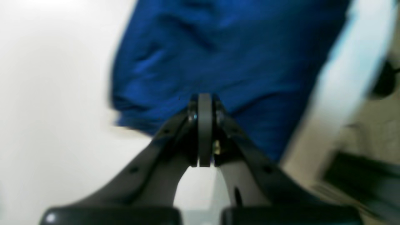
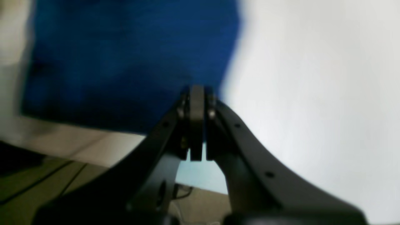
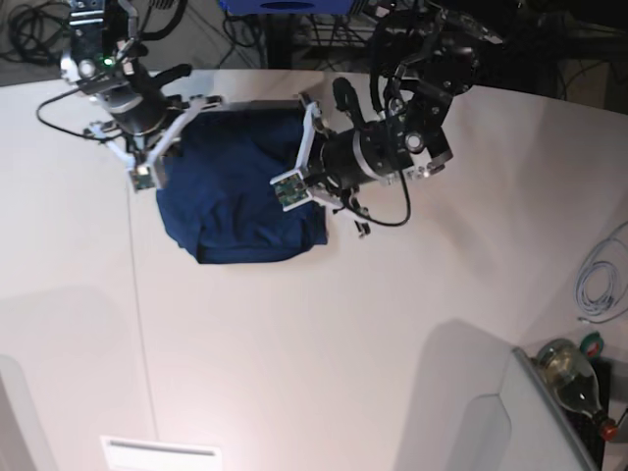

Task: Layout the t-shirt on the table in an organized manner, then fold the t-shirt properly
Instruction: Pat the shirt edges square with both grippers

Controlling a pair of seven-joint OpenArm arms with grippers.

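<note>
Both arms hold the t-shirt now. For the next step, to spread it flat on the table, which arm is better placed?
Neither clearly: left gripper and right gripper are each shut on an opposite side of the t-shirt. They would probably pull together over the table.

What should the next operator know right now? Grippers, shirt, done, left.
Left gripper: shut on the t-shirt, pinching its edge on the base view's right.
Right gripper: shut on the t-shirt at the opposite edge.
T-shirt: on the table, far side, rumpled and bunched between the two arms; wrist views are blurred.
Done: both edges gripped.
Left: spread it flat, square it up, then make the folds.
</note>
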